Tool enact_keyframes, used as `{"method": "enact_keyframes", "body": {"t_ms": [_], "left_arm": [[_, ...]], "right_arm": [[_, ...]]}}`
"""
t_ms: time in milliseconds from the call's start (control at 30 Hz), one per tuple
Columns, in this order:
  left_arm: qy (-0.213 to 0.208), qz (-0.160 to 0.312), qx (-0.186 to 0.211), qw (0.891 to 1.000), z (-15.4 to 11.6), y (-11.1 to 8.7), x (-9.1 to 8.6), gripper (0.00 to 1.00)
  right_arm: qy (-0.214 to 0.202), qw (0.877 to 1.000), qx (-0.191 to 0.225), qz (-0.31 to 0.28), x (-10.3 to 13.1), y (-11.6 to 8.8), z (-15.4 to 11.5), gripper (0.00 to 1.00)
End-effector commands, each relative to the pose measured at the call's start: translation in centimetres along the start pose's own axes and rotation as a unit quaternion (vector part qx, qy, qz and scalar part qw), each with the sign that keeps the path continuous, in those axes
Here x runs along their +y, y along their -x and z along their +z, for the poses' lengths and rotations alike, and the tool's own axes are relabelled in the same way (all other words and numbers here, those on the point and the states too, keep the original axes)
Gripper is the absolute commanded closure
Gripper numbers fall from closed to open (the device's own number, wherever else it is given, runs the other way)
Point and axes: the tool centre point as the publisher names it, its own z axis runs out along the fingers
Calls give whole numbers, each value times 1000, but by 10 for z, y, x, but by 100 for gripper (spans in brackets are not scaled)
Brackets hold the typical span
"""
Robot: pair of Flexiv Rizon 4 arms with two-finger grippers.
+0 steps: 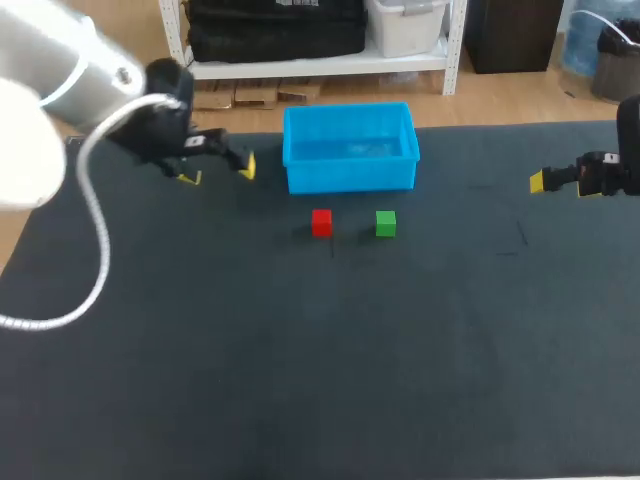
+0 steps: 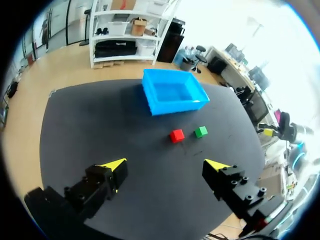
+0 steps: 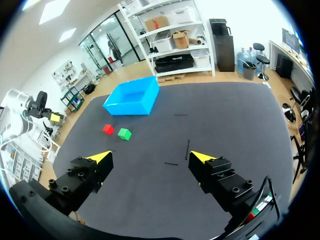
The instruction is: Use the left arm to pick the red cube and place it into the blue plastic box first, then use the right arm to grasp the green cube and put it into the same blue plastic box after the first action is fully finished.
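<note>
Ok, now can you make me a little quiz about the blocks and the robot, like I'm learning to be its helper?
1. True or false: the red cube is already inside the blue box.
2. What sits right beside the red cube on the mat? A) the green cube B) a yellow ball C) a spoon
3. Fill the gap: right now the left gripper is holding ____.

Key: 1 false, it sits on the mat in front of the box. 2 A. 3 nothing, its fingers are open and apart from both cubes.
</note>
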Motion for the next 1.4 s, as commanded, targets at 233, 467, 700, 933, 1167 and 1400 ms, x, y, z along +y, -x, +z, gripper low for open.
{"method": "enact_keyframes", "body": {"t_ms": [233, 467, 700, 933, 1167, 1400], "left_arm": [[15, 1, 51, 999, 8, 11, -9, 0], [15, 1, 51, 999, 8, 11, -9, 0], [17, 0, 56, 998, 10, 12, -10, 0], [67, -42, 97, 992, 30, 34, -21, 0], [79, -67, 102, 989, 55, 47, -27, 0], [115, -65, 117, 984, 85, 50, -35, 0]], "right_arm": [[1, 1000, 0, 0, 0, 0, 0, 0], [1, 1000, 0, 0, 0, 0, 0, 0], [1, 1000, 0, 0, 0, 0, 0, 0], [1, 1000, 0, 0, 0, 0, 0, 0], [1, 1000, 0, 0, 0, 0, 0, 0], [1, 1000, 0, 0, 0, 0, 0, 0]]}}
